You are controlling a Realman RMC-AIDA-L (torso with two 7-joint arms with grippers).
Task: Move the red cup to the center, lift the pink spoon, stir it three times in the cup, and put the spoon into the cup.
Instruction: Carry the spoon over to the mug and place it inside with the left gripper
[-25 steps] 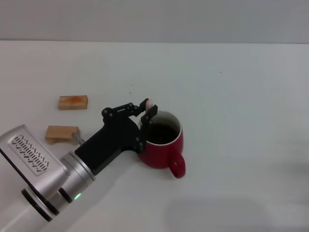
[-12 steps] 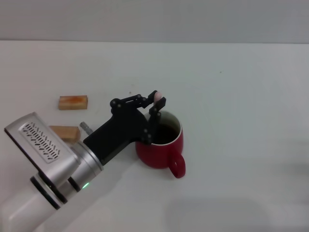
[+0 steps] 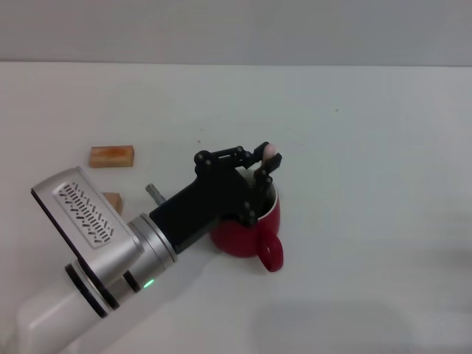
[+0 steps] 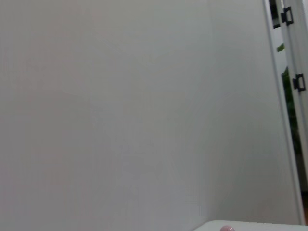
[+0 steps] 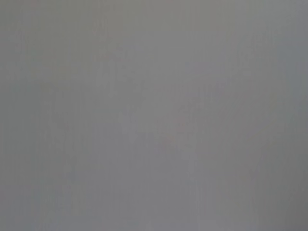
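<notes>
So the left gripper [image 3: 264,158] is pinching the pink spoon [image 3: 270,150] upright over the red cup [image 3: 247,232], which sits just right of two wooden blocks [image 3: 112,155]. Looks mid-stir; next it'd need to finish circling, then let go.

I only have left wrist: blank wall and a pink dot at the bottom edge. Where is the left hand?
Observer: The left hand is over the rounded dark-red ceramic mug, at its far rim.
Operator: Holding anything?
Observer: Shut on the small pink-handled spoon; only its pink end shows above the fingers.
Operator: Anything nearby?
Observer: Two tan wooden blocks lie on the white table to the robot's left, apart from the mug.
</notes>
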